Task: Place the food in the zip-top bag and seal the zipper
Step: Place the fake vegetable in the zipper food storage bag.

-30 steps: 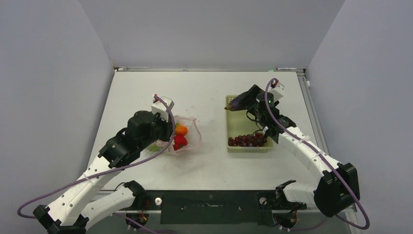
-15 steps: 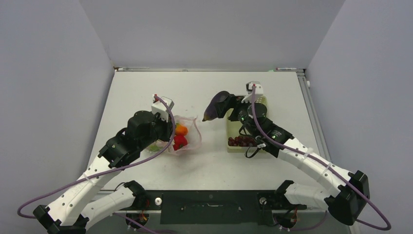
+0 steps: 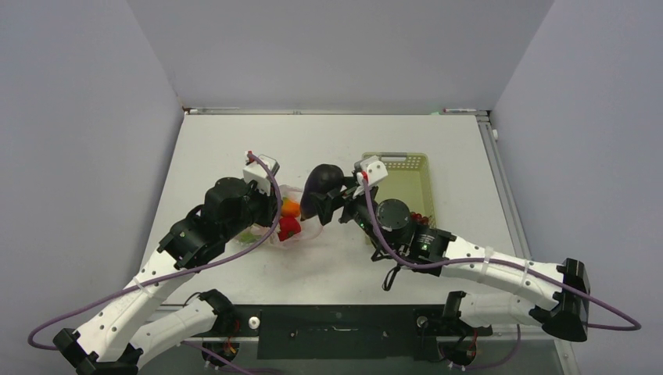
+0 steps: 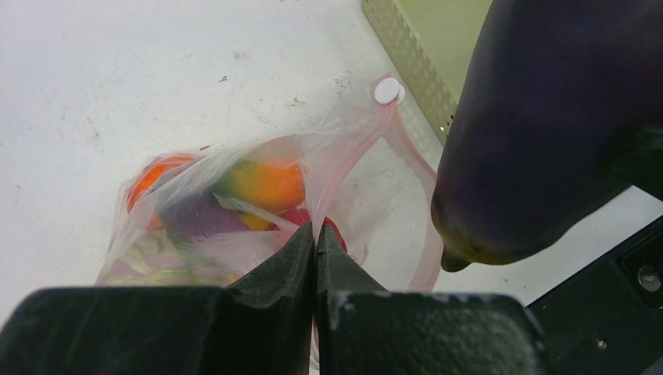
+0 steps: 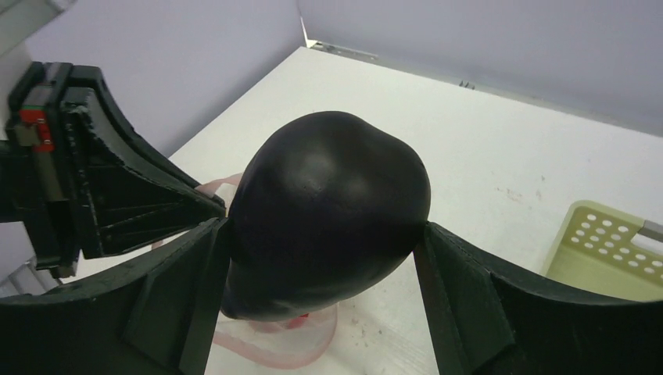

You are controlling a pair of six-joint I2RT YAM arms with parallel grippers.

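The right hand has its two fingers clamped on either flank of the dark purple eggplant, which hangs above the white surface near the centre of the top view, its narrow end tilted down toward the lower left. In the left wrist view the eggplant fills the upper right corner, its tip just beside the far side of the bag's mouth and above it; whether it touches the plastic cannot be told.

The left hand has its fingers pressed together, pinching the near rim of the zip-top bag and holding the mouth open. The bag lies left of centre in the top view. The zipper curves from the pinched spot up to a white slider tab and back down the far side. Inside the clear film sit an orange and a red tomato, with greenish and purple shapes too blurred to name.

The pale yellow-green mesh basket stands to the right of the eggplant, and a few dark red grapes show in it beside the right arm.
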